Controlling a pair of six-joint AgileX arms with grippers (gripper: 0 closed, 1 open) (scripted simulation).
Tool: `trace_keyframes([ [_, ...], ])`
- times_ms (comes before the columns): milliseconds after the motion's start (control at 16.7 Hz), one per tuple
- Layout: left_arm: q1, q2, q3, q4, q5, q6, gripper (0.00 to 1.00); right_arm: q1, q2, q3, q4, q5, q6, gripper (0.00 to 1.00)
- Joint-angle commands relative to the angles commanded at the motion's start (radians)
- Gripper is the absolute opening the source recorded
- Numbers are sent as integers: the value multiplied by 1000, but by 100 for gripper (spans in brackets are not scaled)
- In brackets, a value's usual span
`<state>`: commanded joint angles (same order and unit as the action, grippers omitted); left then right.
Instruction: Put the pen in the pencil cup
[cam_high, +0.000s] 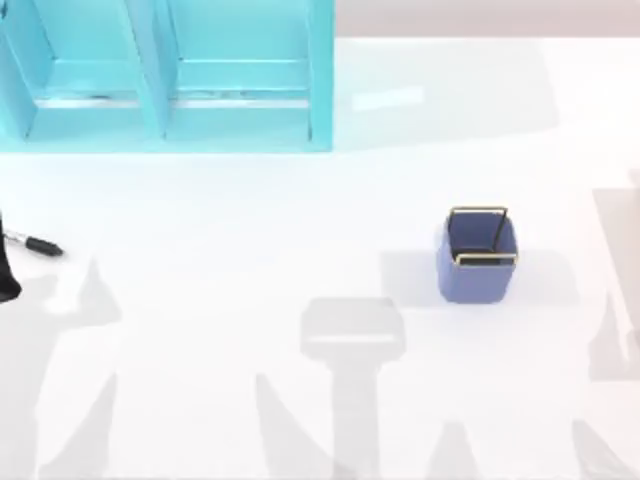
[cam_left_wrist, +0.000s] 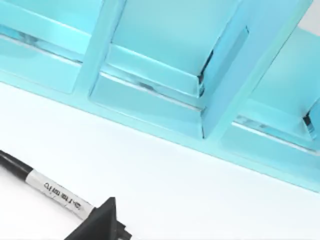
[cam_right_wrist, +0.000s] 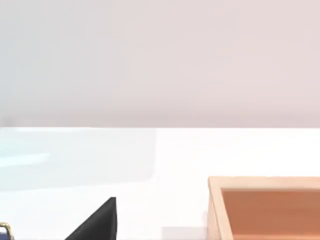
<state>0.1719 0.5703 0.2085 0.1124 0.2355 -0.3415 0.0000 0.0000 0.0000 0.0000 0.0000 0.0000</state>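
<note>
Left gripper (cam_high: 4, 276) sits at the table's (cam_high: 250, 220) far 9 o'clock edge in the top view, a dark shape right by the pen (cam_high: 32, 243); can't tell whether it's apart, together or clamped on the pen. Pen's black end points toward approx. 3 o'clock and its pale barrel runs back to the picture's edge, just at 12 o'clock of the gripper. In the left wrist view a black wedge of the left gripper (cam_left_wrist: 100, 224) covers one end of the pen (cam_left_wrist: 56, 193); the silvery barrel w/ small print leads away to a black end. The pen is lying flat. Cyan shelf unit (cam_high: 170, 75) stands at 11 o'clock on the table, w/ its dividers also in the left wrist view (cam_left_wrist: 200, 75). Pencil cup (cam_high: 478, 262) stands upright at approx. 3 o'clock of centre, blue-purple w/ gold wire rim, well apart from the pen. Right wrist view has a black wedge of the right gripper (cam_right_wrist: 98, 223), state can't be told, plus an orange-brown open box (cam_right_wrist: 216, 205) on the white top.
</note>
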Motion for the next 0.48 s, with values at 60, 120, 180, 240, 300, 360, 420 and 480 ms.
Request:
trace_keyframes([
  [60,26,101,30,15,37,-54,100,0,0,0,0,0,0,100],
  [120,52,205,59,30,74,-108,100,0,0,0,0,0,0,100],
  [180,79,310,88,44,111,-163,100,0,0,0,0,0,0,100],
  [240,105,414,117,58,148,-217,100,0,0,0,0,0,0,100],
  [300,131,514,145,71,183,-269,100,0,0,0,0,0,0,100],
  [360,156,610,173,85,217,-321,100,0,0,0,0,0,0,100],
  [420,180,699,200,99,250,-369,100,0,0,0,0,0,0,100],
  [480,203,781,226,112,281,-415,100,0,0,0,0,0,0,100],
])
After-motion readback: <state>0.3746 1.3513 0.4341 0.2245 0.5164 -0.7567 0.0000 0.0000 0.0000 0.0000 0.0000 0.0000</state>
